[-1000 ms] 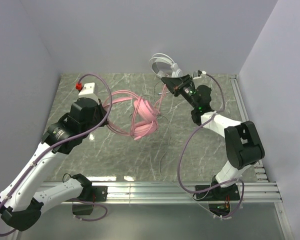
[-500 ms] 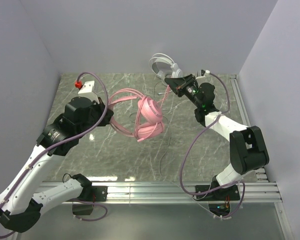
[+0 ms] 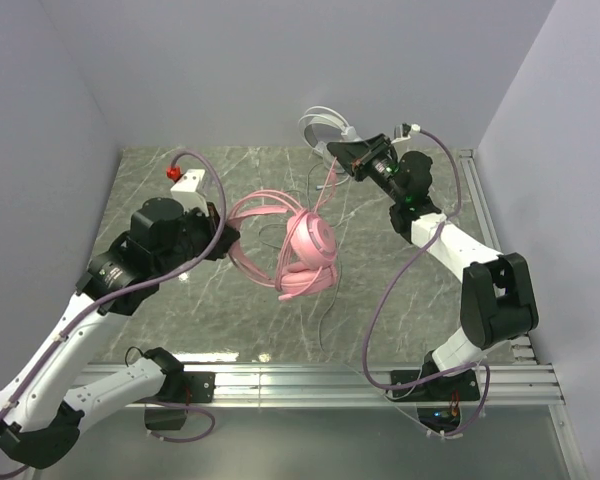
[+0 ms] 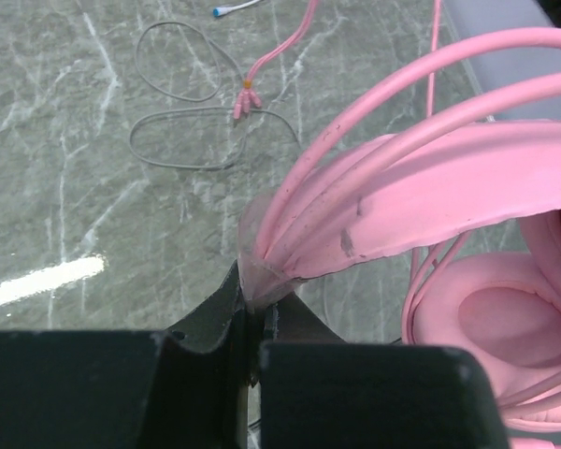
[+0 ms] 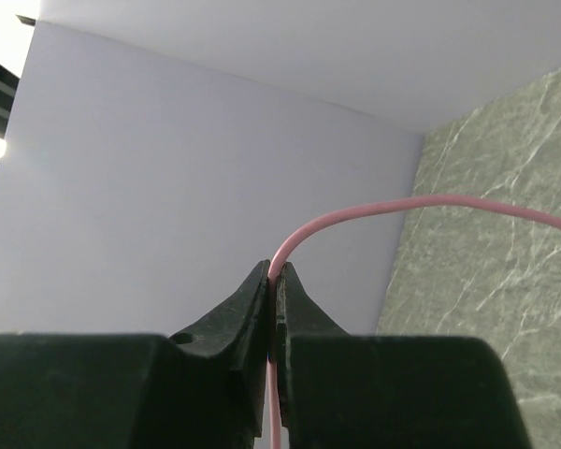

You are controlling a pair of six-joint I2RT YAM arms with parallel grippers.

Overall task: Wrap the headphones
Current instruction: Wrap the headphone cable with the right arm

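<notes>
pink headphones (image 3: 310, 245) stretch left-right, band at left gripper (image 4: 254, 313)

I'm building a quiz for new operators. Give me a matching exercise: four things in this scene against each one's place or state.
1 pink headset
2 white headset
3 left end effector
4 right end effector

A pinches the pink cable
B sits at the table's far edge
C clamps the pink headband
D hangs over mid-table

Pairs: 1-D, 2-B, 3-C, 4-A

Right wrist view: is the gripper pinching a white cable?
No, the right gripper is shut on a pink cable that arcs away from it.
</notes>
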